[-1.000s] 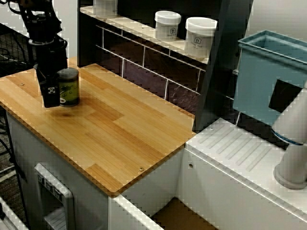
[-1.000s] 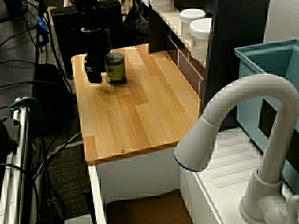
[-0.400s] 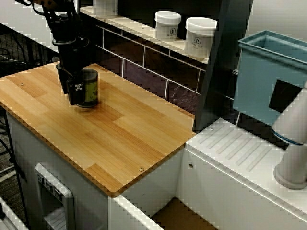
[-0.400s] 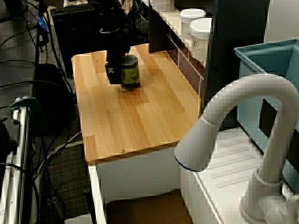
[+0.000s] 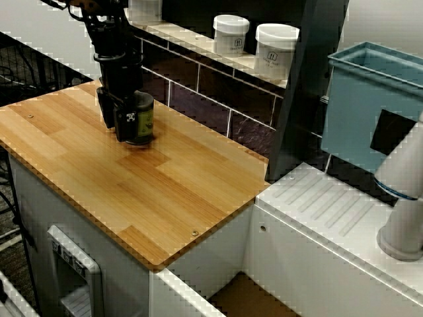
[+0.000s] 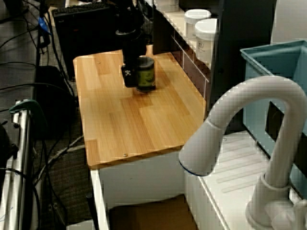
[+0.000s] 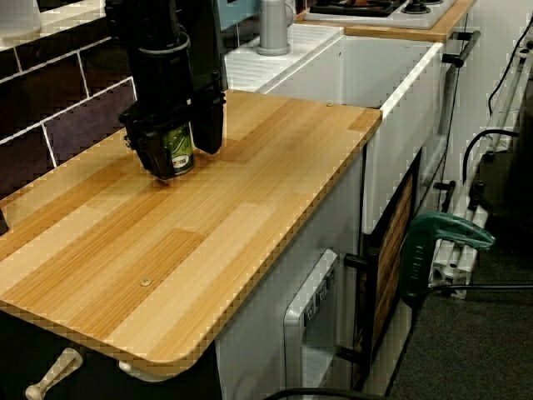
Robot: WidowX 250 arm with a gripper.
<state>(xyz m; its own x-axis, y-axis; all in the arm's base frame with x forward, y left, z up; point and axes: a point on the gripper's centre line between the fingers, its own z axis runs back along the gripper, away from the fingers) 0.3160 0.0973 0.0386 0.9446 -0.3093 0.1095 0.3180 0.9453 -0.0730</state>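
Jaws clenched on the prize: the black gripper [image 7: 181, 143] has a small dark jar [image 7: 176, 152] with a green label pinched between its two fingers, one finger on each side. That grip reads best in the view from the worktop's open end. The jar stands upright. Its base is right down at the wood, with a dark shadow directly beneath it. I cannot tell whether it rests on the surface or hangs a hair above.

The arm [image 5: 115, 39] comes straight down onto it from above, black and bulky, partly hiding the jar's lid.

Gripper and jar sit over the wooden worktop [image 7: 250, 192], close to its back edge. They are nearer the back corner far from the sink than the sink-side end, and well apart from the front edge.

Just behind them runs the dark tiled wall [image 5: 198, 99]. On the shelf [image 5: 192, 41] above it sit a white tub [image 5: 231, 34] and, just beside it, a larger white tub [image 5: 275, 51], both well along toward the sink end.

Past the worktop's sink-side edge lies the white ribbed draining board [image 5: 330, 211], with a teal bin [image 5: 360, 112] behind it. In the view over the sink, the curved white tap [image 6: 240, 103] fills the foreground.
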